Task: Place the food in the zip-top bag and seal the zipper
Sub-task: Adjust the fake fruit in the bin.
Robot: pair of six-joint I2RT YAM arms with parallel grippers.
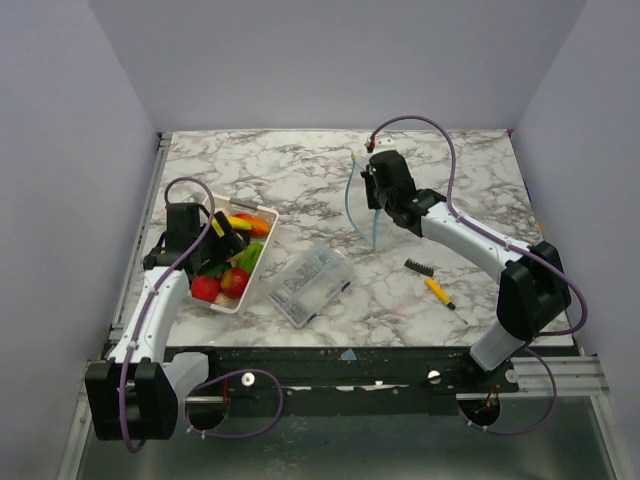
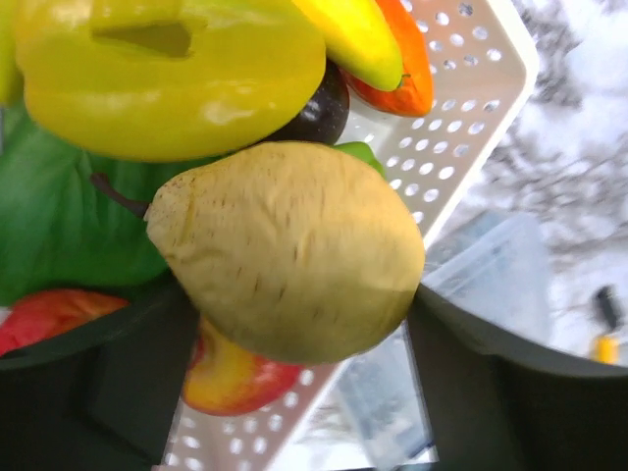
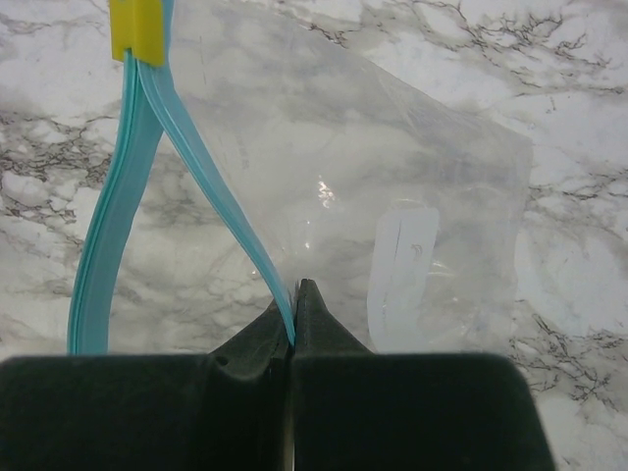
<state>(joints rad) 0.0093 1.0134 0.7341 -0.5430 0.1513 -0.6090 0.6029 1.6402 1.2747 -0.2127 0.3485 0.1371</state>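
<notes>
From above, the left tool (image 1: 222,240) is sunk into the white tray (image 1: 240,305) near the left edge of the bench (image 1: 300,170). Its fingers are lost there among the food, which is a small jumble of red, green and yellow. The left wrist view opens this up. A tan speckled pear (image 2: 294,255) sits between the two dark fingers, which are opening. Behind it lie a big yellow fruit (image 2: 167,78), a banana (image 2: 358,39), an orange-red piece (image 2: 412,69), a dark purple piece (image 2: 319,113) and a green leaf (image 2: 59,226). A red apple (image 2: 235,378) lies under the pear. Both finger bases are cut off at the bottom of that view.

The overhead view shows the zip-top bag only as a thin pale sliver. It hangs from the right tool (image 1: 375,195) above the middle of the bench, toward the far edge. The right wrist view shows it plainly. The fingers are pressed shut on the teal zipper (image 3: 218,196), which gapes in a loop up to a yellow slider (image 3: 137,29), with the clear bag (image 3: 392,177) spread beyond over the marble.

Only the overhead view shows the clear box (image 1: 310,283) near the front edge whole. It also shows the yellow-handled screwdriver (image 1: 438,290) toward the right edge. In the left wrist view both are blurred.
</notes>
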